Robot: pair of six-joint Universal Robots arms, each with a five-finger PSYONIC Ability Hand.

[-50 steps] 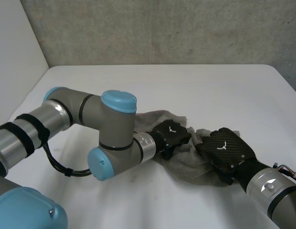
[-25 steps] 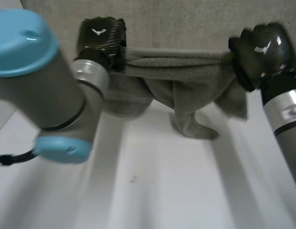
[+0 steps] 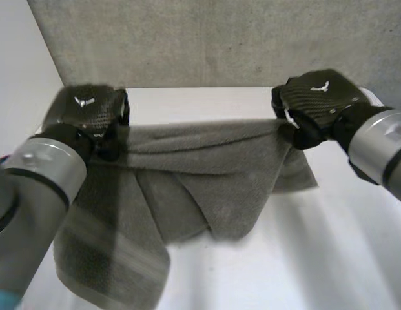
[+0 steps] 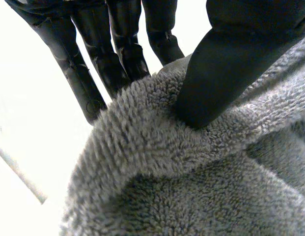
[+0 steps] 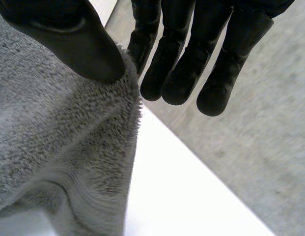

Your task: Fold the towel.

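Note:
A grey towel hangs in the air above the white table, its top edge stretched taut between my two hands. My left hand pinches one top corner, my right hand the other. In the left wrist view the thumb presses the towel against the fingers. Seen from the right wrist, the thumb clamps the towel's edge against the nearest finger, while the other fingers hang straight beside it. The lower part of the towel droops in uneven folds.
A grey wall rises behind the table's far edge. My left forearm crosses the near left of the head view, in front of the hanging cloth. Bare table lies below and to the right of the towel.
Both hands have lifted the towel off the table and moved apart, so that the bunched cloth now hangs spread between them.

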